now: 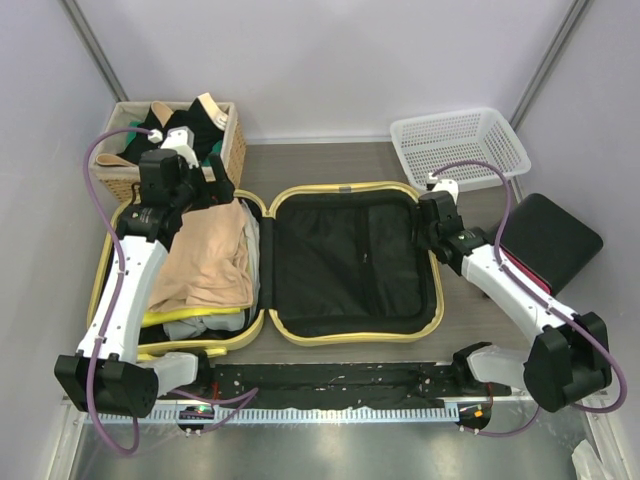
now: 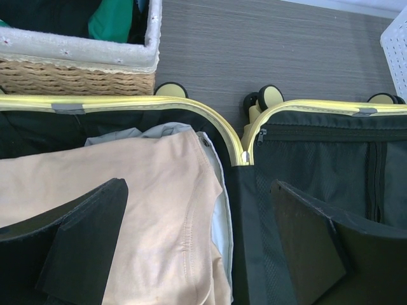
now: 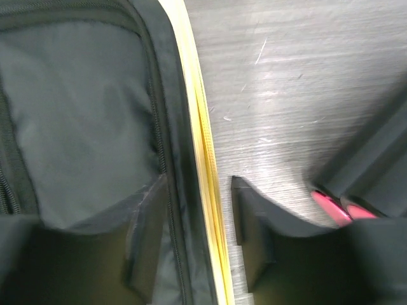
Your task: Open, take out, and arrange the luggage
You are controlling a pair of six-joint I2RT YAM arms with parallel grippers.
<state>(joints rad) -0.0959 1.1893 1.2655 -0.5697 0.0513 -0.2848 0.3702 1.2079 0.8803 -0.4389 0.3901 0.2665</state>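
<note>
- The luggage (image 1: 340,260) lies opened flat on the grey wood-grain surface (image 2: 267,44) just ahead of the arm bases. Its two pale-yellow hard shells with rounded corners sit side by side, joined at the middle.
- Its right half shows only smooth black fabric lining with a zipped panel. Its left half is packed with folded clothes, topped by a soft beige garment (image 1: 205,260) with pale grey cloth under its edge.
- A ribbed yellow rim (image 3: 200,159) borders each shell, and small black-and-yellow wheels (image 2: 270,96) stick out at the far end.
- The left tool (image 2: 198,190) hovers over the far end of the packed half, above the beige garment and near the hinge. Its fingers are spread wide and hold nothing.
- The right tool (image 3: 197,184) sits at the outer right edge of the lined half and straddles the rim. One finger is over the black lining and the other over the bare surface. That view is blurred, but the tool does not yet pinch the rim.
- A woven wicker basket (image 1: 235,150) of dark clothes stands just beyond the left half.
- A white plastic mesh basket (image 1: 515,150) sits beyond the right half.
- A black box (image 1: 550,240) lies to the right, near the right tool, with reddish shapes (image 3: 331,203) at its edge.
</note>
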